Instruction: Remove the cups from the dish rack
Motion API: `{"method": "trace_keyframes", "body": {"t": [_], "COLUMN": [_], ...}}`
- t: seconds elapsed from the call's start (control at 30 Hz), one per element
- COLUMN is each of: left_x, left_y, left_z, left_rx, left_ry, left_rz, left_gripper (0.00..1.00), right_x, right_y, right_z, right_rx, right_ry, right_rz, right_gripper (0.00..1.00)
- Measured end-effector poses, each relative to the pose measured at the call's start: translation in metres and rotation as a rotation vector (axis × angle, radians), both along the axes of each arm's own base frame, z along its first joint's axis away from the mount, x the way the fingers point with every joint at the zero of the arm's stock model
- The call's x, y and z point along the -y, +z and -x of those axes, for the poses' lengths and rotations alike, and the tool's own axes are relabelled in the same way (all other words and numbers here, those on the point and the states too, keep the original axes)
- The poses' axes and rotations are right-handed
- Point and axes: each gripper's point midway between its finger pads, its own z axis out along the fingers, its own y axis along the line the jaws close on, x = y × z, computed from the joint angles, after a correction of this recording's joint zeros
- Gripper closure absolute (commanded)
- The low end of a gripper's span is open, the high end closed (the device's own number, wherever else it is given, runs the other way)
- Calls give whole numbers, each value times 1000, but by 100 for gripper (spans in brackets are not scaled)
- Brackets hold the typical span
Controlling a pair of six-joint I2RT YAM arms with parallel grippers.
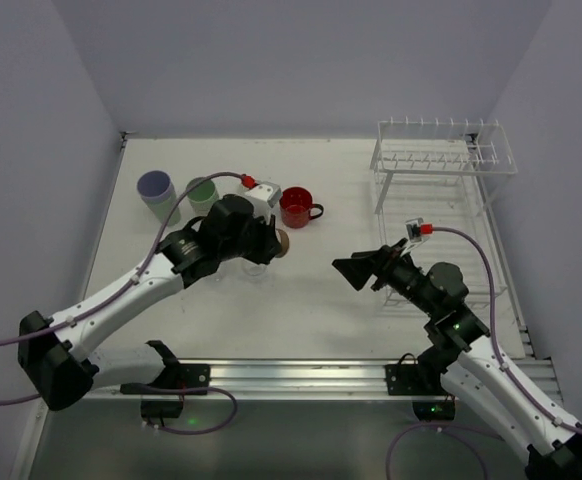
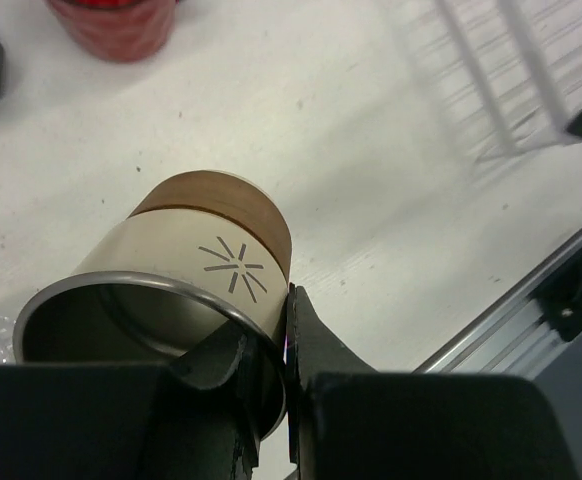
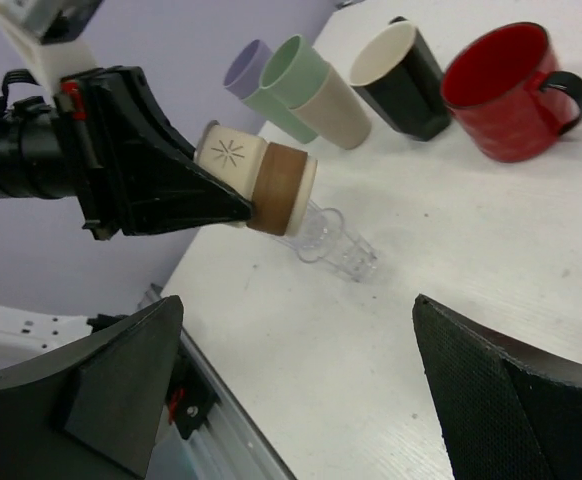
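Clamping the rim of a cream cup [image 2: 206, 262] with a brown base, the left gripper [image 2: 287, 320] holds it tipped on its side over the middle of the tabletop [image 1: 321, 300]. One finger sits inside the grey, shiny mouth and the other presses the outer wall. A small starburst mark shows on the cup's side, and the base points toward the right arm. The cup is held clear of the surface.

Facing it from the right and well apart, the right gripper [image 1: 351, 272] has its claw spread wide with nothing between the fingers.

Behind the held cup, toward the far left corner, a lavender-and-green tumbler [image 3: 293, 78] and a green-and-beige tumbler [image 3: 333, 108] stand close together. A black mug [image 3: 403, 68] with a cream inside is just beside them. A red mug [image 3: 506, 88] stands next to the black one, nearer the middle of the far edge, its handle turned to the right. Two clear glasses [image 3: 336, 245] stand on the tabletop just beside the held cup, below its brown base in the right wrist view.

The dish rack [image 1: 441, 160], made of thin white wires, fills the far right corner. Its lower tier runs along the right edge toward the right arm.
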Motion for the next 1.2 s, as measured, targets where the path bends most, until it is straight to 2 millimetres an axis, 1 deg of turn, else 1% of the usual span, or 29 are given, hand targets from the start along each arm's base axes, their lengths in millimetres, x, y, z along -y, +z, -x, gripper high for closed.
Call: {"method": "trace_keyframes", "body": {"t": [0.1,0.17,0.4,0.53,0.63,0.67,0.7,0.73,0.8,0.83,0.87,0.9,0.93,0.97,1.0,1.07,1.1,1.17,1.2], "left_x": [5,10,35,52,57,57,55,54,52,51,50,49,49,48,48,49,50,51,52], "left_y": [-38,-57,-92,-115,-134,-141,-148,-154,-165,-169,-170,-171,-171,-170,-169,-168,-166,-163,-161], "left_z": [-2,-5,-20,-21,-21,-21,-20,-20,-19,-19,-20,-20,-20,-21,-22,-23,-24,-26,-27], "left_rx": [-92,-128,-168,-183,-204,-215,-228,-239,-254,-257,-254,-254,-252,-249,-246,-240,-234,-226,-220], "left_ry": [-33,-56,-109,-147,-162,-163,-164,-165,-167,-167,-171,-170,-168,-166,-164,-161,-157,-151,-148], "left_rz": [-158,-239,-399,-476,-522,-537,-553,-568,-597,-610,-619,-623,-626,-630,-631,-633,-632,-628,-626], "left_gripper": [100,100,100,100,100,98,96,90,81,73,70,66,60,57,50,44,37,30,22], "right_x": [13,22,40,46,48,49,50,51,52,54,55,56,56,57,57,57,57,57,57], "right_y": [-11,-13,-15,-16,-19,-20,-19,-19,-18,-17,-16,-16,-16,-16,-16,-18,-18,-19,-19], "right_z": [5,8,17,19,20,21,21,22,23,23,24,24,25,25,25,26,26,26,26], "right_rx": [-3,4,31,42,38,38,42,47,56,60,62,64,66,66,65,60,59,58,58], "right_ry": [-48,-78,-138,-156,-164,-165,-168,-171,-176,-181,-186,-189,-191,-192,-192,-191,-191,-191,-191], "right_rz": [47,68,98,106,115,116,116,114,111,109,107,107,106,106,108,112,113,114,114], "right_gripper": [1,1,1,1,1,1,1,1,1,1,1,1,1,1,1,1,1,1,1]}}
